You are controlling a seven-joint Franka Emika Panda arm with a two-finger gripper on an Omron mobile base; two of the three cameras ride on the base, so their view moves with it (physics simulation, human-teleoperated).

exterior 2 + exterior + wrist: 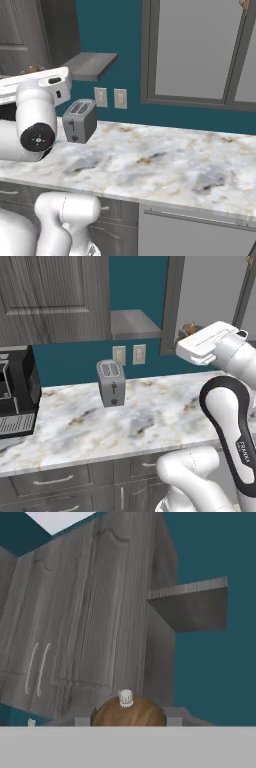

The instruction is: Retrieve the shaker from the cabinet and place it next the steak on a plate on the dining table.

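Spanning both base views, the table [150,406] carries a white marble top veined in grey and tan, with grey drawers [60,481] under its front edge. Above it the cabinet [55,298] shows grey wood-grain panelled doors, and its grey shelf [134,323] juts out against the teal wall [100,25]. A black appliance [15,391] sits at the table's left end. A grey toaster [111,382] stands upright near the wall, below two outlets [129,354].

The arm reaches up toward the shelf, the hand raised well above the table. The shaker [129,710] sits at the gripper [129,722] in the hand view: a rounded brown wooden body with a small white ridged knob on top, seen end-on, grey finger parts close on either side. A bit of brown also peeks past the hand in the left base view [189,330]. Whether the fingers are clamped on it I cannot tell.
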